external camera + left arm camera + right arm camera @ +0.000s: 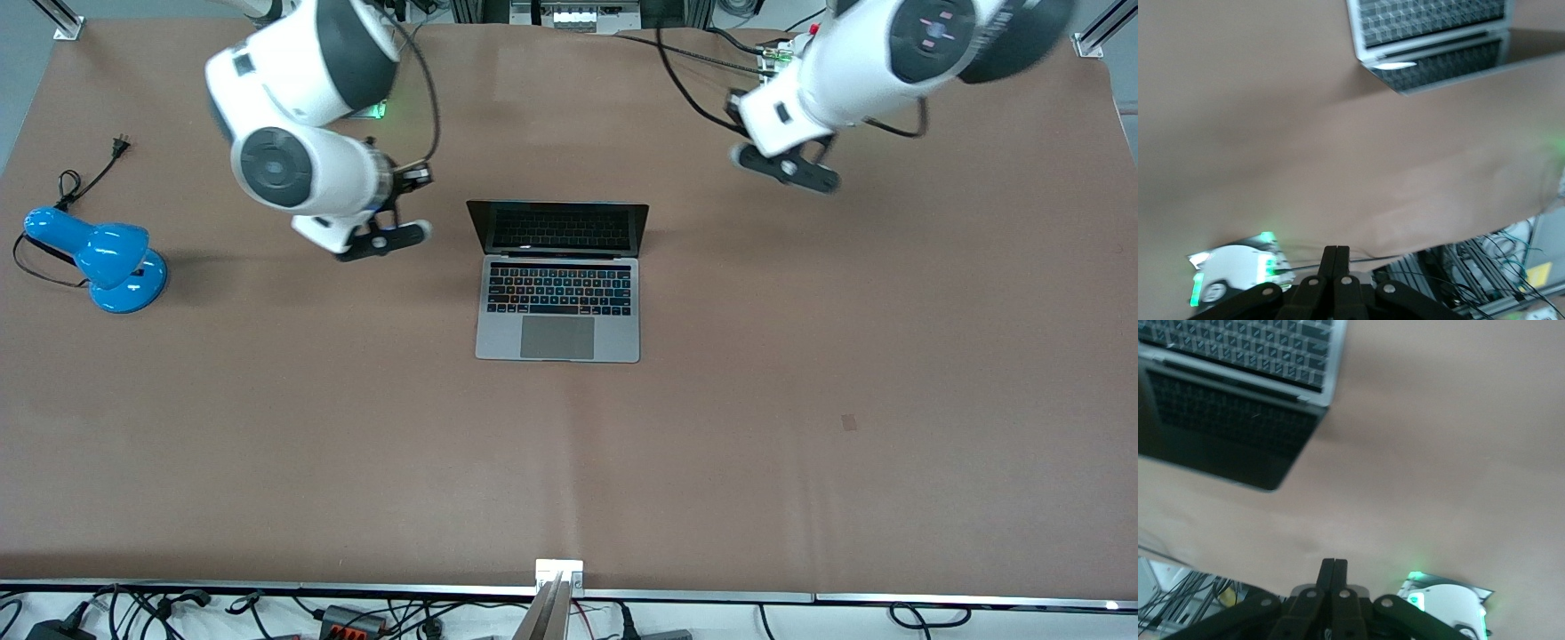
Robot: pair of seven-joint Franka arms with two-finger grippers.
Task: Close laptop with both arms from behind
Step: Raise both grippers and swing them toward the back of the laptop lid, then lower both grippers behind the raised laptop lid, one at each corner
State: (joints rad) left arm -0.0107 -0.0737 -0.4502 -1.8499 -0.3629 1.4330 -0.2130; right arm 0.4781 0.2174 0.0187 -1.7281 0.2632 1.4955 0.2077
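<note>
I hold both grippers, left (787,169) and right (382,240), clenched empty over bare table flanking the open laptop (558,284), since pinched fingers (1336,267) suit pushing its lid.

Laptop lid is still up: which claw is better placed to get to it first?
Probably the right claw: it hangs shut over the table just beside the laptop screen's edge. The left claw, also shut, is farther off toward its base.

The brown table (800,400) carries an open laptop (558,307) and a blue desk lamp (102,258).
</note>
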